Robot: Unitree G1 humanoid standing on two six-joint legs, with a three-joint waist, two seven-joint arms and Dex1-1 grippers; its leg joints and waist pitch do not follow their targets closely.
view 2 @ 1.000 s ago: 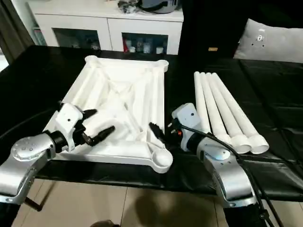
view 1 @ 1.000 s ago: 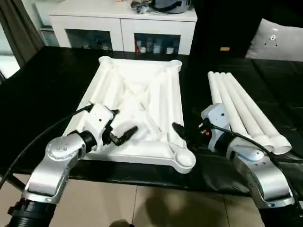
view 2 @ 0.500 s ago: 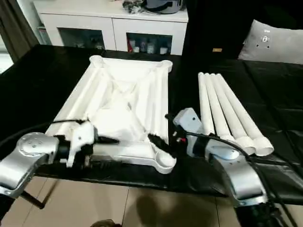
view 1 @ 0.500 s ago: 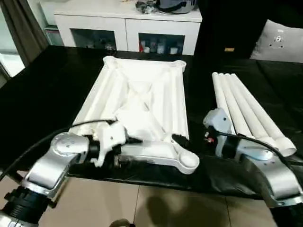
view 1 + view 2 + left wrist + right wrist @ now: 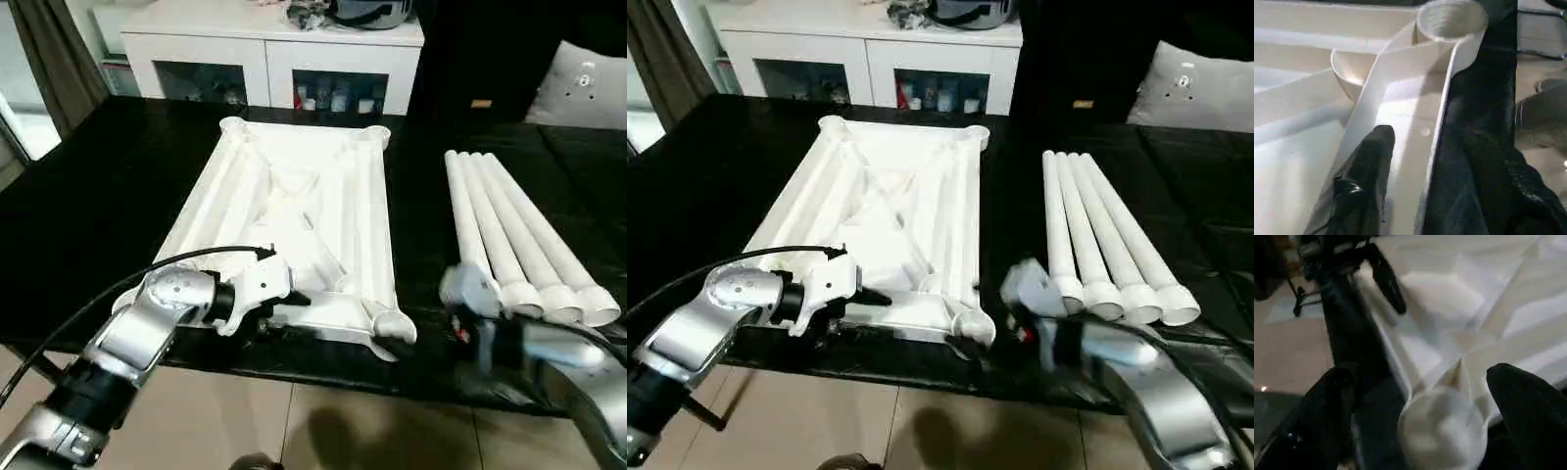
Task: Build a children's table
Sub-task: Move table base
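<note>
Tiled floor nearest us, then a black-covered work surface running back to a white cabinet with glass doors. Upside down on the black lies the table top, ribs up. The left gripper sits at its near edge — in the wrist view one black finger lies inside the rim, the other outside, jaws partly closed around that edge; a firm grip I can't confirm. A second ago it hovered wide open over the ribs. The right gripper has come nearer too — spread wide, holding nothing, straddling the near right corner socket. Four legs lie side by side right of the top.
</note>
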